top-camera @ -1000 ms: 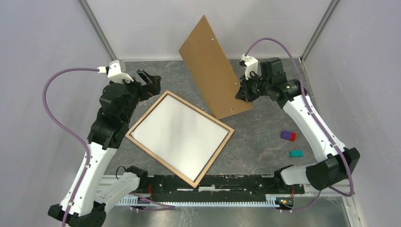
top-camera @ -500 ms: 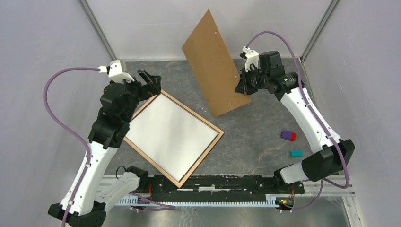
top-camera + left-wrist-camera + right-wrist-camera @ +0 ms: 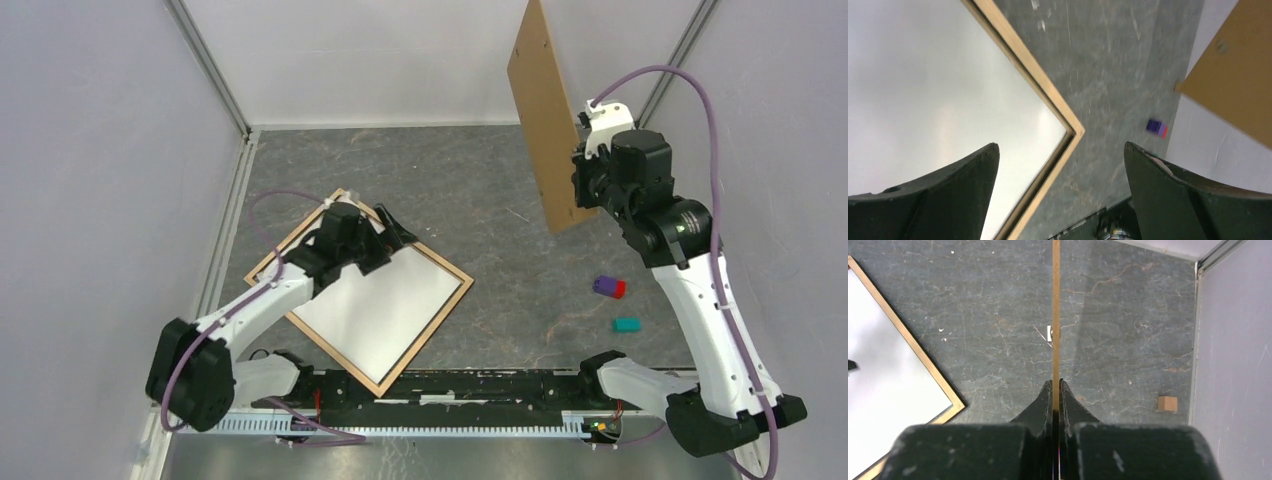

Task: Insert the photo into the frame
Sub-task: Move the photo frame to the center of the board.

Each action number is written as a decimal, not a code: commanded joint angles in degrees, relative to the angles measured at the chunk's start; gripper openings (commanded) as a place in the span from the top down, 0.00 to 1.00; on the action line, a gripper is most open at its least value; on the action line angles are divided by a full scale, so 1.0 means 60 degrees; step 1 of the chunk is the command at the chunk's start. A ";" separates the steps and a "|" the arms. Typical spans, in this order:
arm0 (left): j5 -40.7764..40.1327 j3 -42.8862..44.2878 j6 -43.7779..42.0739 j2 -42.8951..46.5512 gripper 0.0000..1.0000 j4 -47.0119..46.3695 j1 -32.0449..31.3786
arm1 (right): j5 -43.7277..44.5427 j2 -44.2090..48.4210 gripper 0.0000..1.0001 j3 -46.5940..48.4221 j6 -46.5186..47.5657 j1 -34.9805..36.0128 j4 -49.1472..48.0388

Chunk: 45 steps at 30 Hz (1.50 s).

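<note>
The left gripper (image 3: 1060, 146), fingers spread wide and empty, is over the frame (image 3: 426, 338), which lies tan side up on the table (image 3: 480, 200), near left. The photo (image 3: 375, 310) fills it, white back up. Its printed side is hidden, and the arm covers the frame's far corner. Far right, the right gripper (image 3: 1055, 385) pinches the brown backing board (image 3: 545, 100), held upright, its top cut off.

Both arms, left arm (image 3: 240, 310) and right arm (image 3: 712, 300), had white link shells with black joint housings. A purple cable (image 3: 655, 68) ran along each. Left fingers (image 3: 938, 195) and right fingers (image 3: 1038, 410) were matte, near-black plastic, and one left finger had a small round hole.
</note>
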<state>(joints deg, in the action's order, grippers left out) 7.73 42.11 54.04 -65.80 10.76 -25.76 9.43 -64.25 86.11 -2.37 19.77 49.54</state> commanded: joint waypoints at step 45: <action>0.0174 0.3618 0.1647 -0.6669 0.01 -0.4940 -0.2872 | 0.0023 0.2225 1.00 -0.0726 0.0479 0.0040 -0.0899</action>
<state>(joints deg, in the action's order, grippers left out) 6.20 62.59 68.58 -110.78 -18.24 -42.89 9.06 -52.90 78.28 0.32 19.86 51.96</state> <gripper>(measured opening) 0.965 0.022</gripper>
